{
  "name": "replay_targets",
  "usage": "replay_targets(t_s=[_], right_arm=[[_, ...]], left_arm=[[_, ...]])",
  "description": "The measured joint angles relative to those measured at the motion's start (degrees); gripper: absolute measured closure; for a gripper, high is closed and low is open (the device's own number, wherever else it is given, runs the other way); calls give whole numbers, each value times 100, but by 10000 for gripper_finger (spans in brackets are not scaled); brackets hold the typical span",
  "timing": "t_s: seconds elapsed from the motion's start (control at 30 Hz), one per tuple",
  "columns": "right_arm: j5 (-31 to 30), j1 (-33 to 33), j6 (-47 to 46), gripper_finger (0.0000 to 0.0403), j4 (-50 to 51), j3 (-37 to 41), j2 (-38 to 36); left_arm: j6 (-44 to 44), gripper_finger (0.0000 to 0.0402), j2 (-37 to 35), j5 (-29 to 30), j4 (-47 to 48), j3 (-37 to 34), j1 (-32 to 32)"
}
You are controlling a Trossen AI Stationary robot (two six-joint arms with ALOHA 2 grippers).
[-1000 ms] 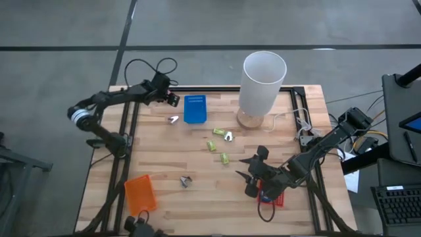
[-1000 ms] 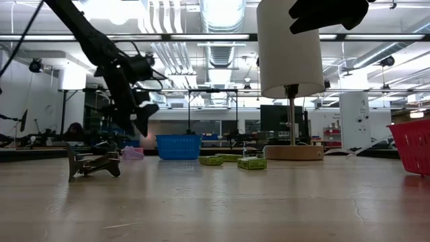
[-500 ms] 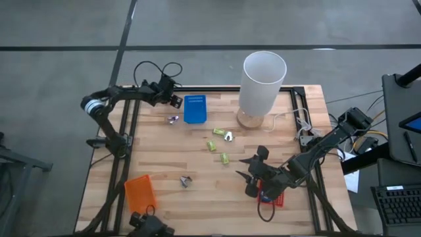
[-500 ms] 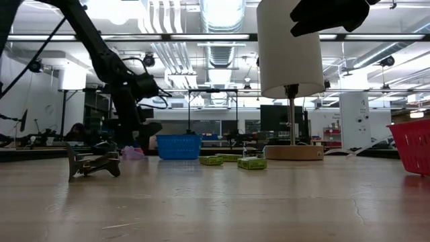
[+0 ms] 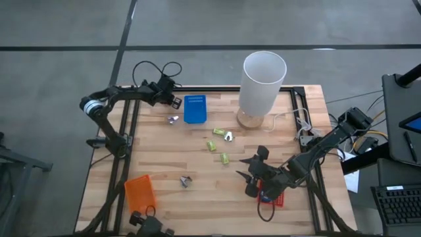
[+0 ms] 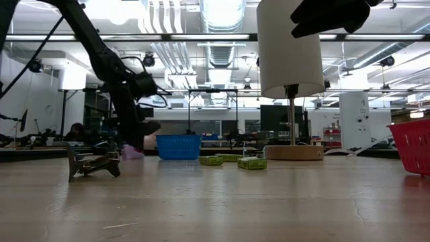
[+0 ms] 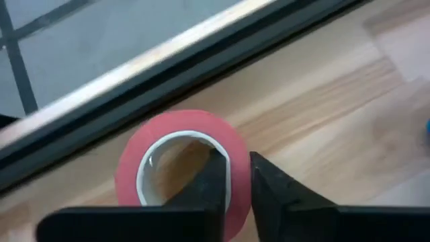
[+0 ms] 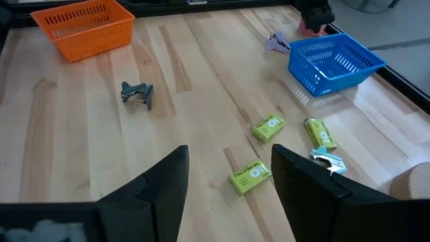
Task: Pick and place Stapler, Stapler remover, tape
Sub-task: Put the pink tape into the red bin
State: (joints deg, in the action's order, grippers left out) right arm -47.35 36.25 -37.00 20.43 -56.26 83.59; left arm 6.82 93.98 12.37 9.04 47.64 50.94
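Observation:
A pink-red tape roll (image 7: 176, 138) lies flat on the wooden table near its far left edge, and my left gripper (image 7: 238, 185) is down on it, shut on its wall. In the high view this gripper (image 5: 172, 101) hides the roll. A lavender stapler remover (image 5: 173, 119) lies just nearer. A dark grey stapler (image 5: 186, 180) remover rests at the table's middle front, and a silvery stapler remover (image 5: 228, 136) lies by the lamp base. My right gripper (image 8: 228, 168) hangs open above the table's right front (image 5: 241, 168), touching nothing. My left gripper has one finger (image 7: 213, 181) inside the roll's hole and the other (image 7: 269, 188) outside it, with the ring's wall (image 7: 239, 161) pinched between them. The fingers come from above, pointing down. The roll lies flat on the table.
A blue basket (image 5: 195, 109) stands right of my left gripper, an orange basket (image 5: 139, 192) at the near left and a red basket (image 5: 273, 195) under my right arm. A tall white lamp (image 5: 263, 82) stands at the far middle. Green staple boxes (image 5: 212, 145) lie mid-table.
My left gripper has gone down to the table at the far left, by the pink tape. My right arm has kept still.

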Motion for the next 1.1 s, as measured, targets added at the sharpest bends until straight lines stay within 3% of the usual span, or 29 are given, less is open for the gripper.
replay_targets(t_s=[0.17, 0.37, 0.6, 0.7, 0.83, 0.97, 1.1], right_arm=[[0, 0, -5, 197, 2, 33, 0], [-2, 0, -6, 197, -4, 36, 0], [-11, 0, -6, 197, -18, 36, 0], [-11, 0, -6, 197, -33, 36, 0], [-21, -1, 0, 197, -107, 36, 0], [-85, -2, 110, 197, -327, 36, 0], [-368, -2, 269, 197, -602, 36, 0]], left_arm=[[-70, 363, -313, -195, 33, -4, 7], [175, 341, -1144, -1432, 150, -11, -19], [746, 360, -2324, -3368, -312, -273, -325], [1259, 356, -2759, -4090, -1261, -637, -709], [1931, 337, -3159, -4462, -3033, -1245, -1534], [2437, 345, -3243, -4349, -5273, -1865, -2558], [2494, 359, -3078, -3496, -7165, -2323, -3641]])
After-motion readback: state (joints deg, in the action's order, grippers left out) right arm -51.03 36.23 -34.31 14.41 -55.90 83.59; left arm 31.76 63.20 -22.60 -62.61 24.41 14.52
